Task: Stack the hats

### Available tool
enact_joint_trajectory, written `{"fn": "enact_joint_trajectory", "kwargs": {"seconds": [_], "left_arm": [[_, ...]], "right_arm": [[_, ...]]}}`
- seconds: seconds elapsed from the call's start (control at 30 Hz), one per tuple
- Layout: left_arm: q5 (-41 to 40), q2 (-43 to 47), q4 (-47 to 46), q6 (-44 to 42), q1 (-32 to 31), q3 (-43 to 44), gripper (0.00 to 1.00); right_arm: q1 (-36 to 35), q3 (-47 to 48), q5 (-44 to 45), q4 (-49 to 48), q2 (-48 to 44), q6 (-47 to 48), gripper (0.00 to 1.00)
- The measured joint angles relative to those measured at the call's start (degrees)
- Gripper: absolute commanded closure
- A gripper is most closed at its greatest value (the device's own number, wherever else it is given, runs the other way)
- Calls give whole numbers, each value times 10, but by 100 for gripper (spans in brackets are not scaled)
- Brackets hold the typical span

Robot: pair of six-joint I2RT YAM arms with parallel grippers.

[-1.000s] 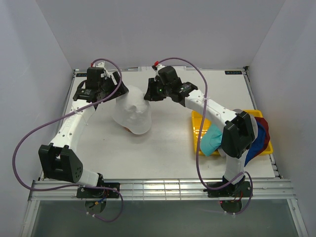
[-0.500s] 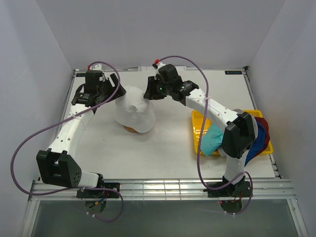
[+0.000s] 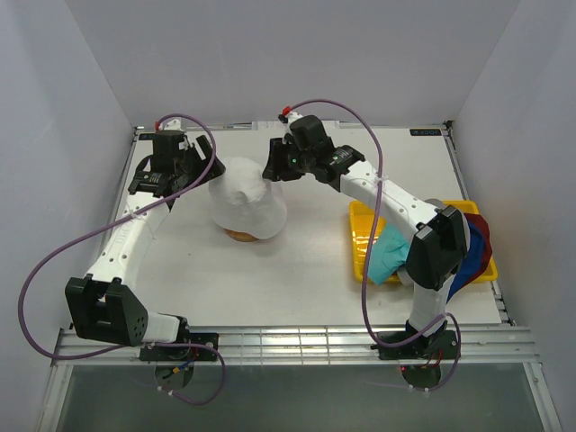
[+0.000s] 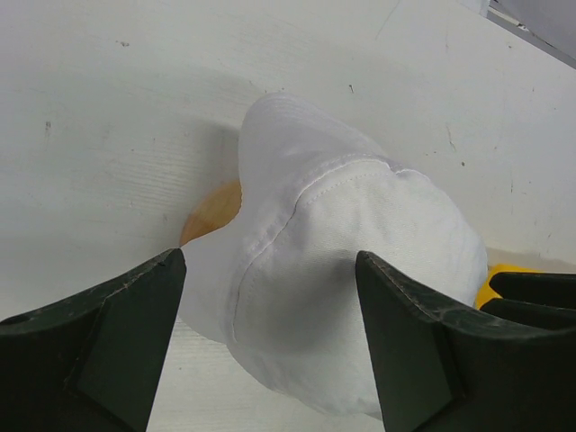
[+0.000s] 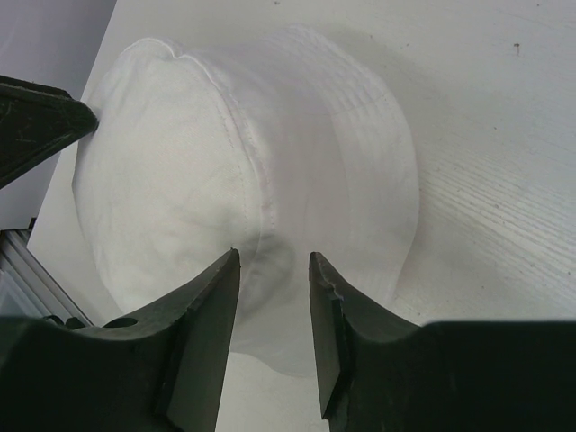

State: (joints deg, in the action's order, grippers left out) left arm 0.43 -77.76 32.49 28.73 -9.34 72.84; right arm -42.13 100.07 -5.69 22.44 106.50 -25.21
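A white hat [image 3: 247, 202] sits draped over a wooden stand [image 3: 238, 236], whose tan base [image 4: 209, 211] peeks out under the brim. My left gripper [image 3: 202, 171] stands wide open at the hat's left side, the crown [image 4: 360, 243] showing between its fingers without touching them. My right gripper [image 3: 270, 171] hovers at the hat's upper right with its jaws apart. In the right wrist view the hat's crown [image 5: 270, 153] lies just beyond that gripper [image 5: 274, 256], with nothing pinched. A teal hat [image 3: 387, 256], a blue hat [image 3: 463, 274] and a dark red hat [image 3: 484, 247] lie at the right.
A yellow tray [image 3: 360, 220] at the right edge holds the other hats, partly hidden by my right arm's elbow. The enclosure's walls close in at the back and both sides. A metal rail runs along the near edge.
The white hat has dropped lower and a little rightwards onto the stand. My right gripper's jaws have parted and let go of its fabric. The left gripper stayed wide open, shifting slightly.
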Motion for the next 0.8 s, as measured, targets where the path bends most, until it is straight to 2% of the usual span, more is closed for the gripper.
{"fn": "enact_joint_trajectory", "kwargs": {"seconds": [0.5,0.8], "left_arm": [[16,-2,14,-11,1,14,9],[52,-8,35,-23,1,85,7]], "right_arm": [[4,-2,35,31,-41,7,55],[45,-86,113,108,-181,8,51]]}}
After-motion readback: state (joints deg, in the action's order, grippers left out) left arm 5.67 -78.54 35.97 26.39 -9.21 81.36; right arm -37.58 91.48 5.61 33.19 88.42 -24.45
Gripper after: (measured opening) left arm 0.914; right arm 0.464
